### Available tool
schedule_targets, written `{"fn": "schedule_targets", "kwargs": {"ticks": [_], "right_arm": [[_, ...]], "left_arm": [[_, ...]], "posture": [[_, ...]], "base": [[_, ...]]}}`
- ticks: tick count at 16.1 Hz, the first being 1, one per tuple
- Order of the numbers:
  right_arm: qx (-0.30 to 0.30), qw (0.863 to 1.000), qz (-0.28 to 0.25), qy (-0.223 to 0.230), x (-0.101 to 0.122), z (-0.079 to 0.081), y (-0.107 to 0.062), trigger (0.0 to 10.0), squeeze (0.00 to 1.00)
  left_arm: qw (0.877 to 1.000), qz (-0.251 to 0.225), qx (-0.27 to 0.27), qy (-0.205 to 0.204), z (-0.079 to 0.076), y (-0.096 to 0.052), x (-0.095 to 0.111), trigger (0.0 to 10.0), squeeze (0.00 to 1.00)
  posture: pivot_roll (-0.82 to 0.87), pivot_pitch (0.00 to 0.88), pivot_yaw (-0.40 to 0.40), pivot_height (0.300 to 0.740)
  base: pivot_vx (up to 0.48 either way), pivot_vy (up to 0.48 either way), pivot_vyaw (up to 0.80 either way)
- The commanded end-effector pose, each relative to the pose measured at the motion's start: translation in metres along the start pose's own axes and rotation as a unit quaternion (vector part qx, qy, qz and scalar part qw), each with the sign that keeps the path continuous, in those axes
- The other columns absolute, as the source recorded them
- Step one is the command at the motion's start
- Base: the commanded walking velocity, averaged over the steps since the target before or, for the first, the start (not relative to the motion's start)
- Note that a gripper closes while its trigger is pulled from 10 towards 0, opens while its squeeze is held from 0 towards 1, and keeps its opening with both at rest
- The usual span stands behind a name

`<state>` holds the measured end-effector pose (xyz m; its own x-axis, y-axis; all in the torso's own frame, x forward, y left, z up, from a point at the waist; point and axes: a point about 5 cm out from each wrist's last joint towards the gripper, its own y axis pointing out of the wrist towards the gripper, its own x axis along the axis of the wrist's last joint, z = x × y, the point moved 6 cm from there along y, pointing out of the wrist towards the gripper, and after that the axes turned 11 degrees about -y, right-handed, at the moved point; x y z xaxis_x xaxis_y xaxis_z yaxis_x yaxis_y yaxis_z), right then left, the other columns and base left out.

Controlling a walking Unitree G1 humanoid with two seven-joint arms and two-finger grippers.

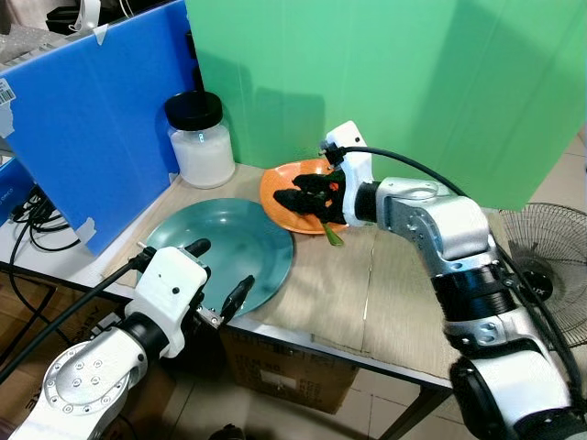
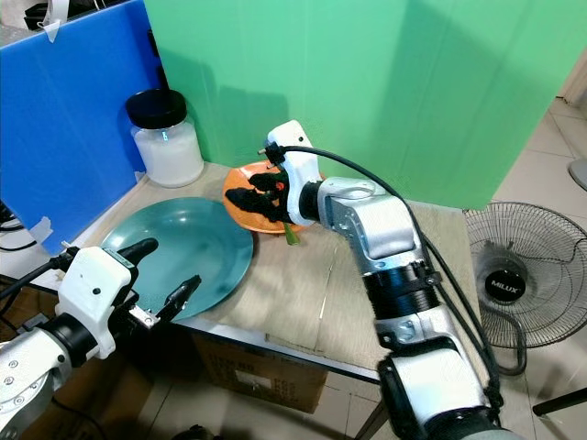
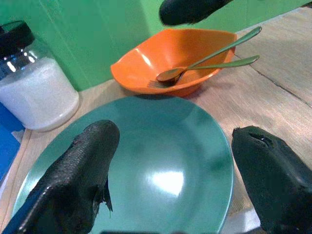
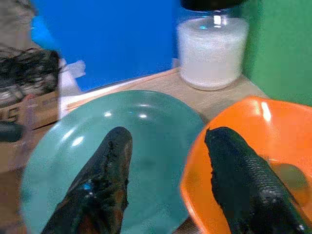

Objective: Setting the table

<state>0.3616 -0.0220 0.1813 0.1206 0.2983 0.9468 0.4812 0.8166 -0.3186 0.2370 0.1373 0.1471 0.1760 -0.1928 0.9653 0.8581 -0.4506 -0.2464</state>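
Note:
A teal plate (image 1: 240, 229) lies at the table's front left. Behind it sits an orange bowl (image 1: 278, 183) holding a spoon (image 3: 209, 50) and a fork (image 3: 217, 65), whose handles stick out over its rim. My left gripper (image 1: 217, 273) is open above the plate. My right gripper (image 1: 307, 200) is open above the bowl's rim nearest the plate, with one finger (image 4: 243, 170) over the bowl and the other over the plate.
A jar (image 1: 202, 142) of white grains with a black lid stands at the back left. A blue board (image 1: 92, 119) and a green screen (image 1: 385, 82) wall in the table. A fan (image 1: 550, 257) stands on the floor to the right. Bare tabletop (image 1: 394, 293) lies right of the plate.

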Motion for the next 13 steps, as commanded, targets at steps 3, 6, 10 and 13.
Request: {"fn": "schedule_targets", "kwargs": {"ticks": [3, 6, 10, 13], "right_arm": [[0.054, 0.999, 0.006, -0.005, -0.013, 0.017, -0.018, 10.0, 1.0], [0.099, 0.994, 0.046, -0.009, -0.047, 0.033, -0.043, 10.0, 1.0], [0.13, 0.989, 0.076, 0.01, -0.064, 0.05, -0.051, 10.0, 1.0], [0.122, 0.985, 0.115, 0.034, -0.087, 0.064, -0.042, 10.0, 1.0]], "left_arm": [[1.0, 0.018, 0.011, 0.011, 0.005, -0.016, -0.006, 10.0, 0.0], [0.998, 0.059, 0.03, 0.015, 0.012, -0.036, -0.024, 10.0, 0.0], [0.996, 0.07, 0.045, 0.015, 0.015, -0.044, -0.029, 10.0, 0.0], [0.996, 0.061, 0.059, 0.023, 0.021, -0.048, -0.024, 10.0, 0.0]], "posture": [[0.05, 0.0, 0.018, 0.74], [0.06, 0.0, 0.007, 0.74], [0.06, 0.0, 0.005, 0.74], [0.06, 0.0, 0.006, 0.74]], "base": [[0.0, 0.0, 0.0], [0.0, 0.0, 0.0], [0.0, 0.0, 0.0], [0.0, 0.0, 0.0]]}}
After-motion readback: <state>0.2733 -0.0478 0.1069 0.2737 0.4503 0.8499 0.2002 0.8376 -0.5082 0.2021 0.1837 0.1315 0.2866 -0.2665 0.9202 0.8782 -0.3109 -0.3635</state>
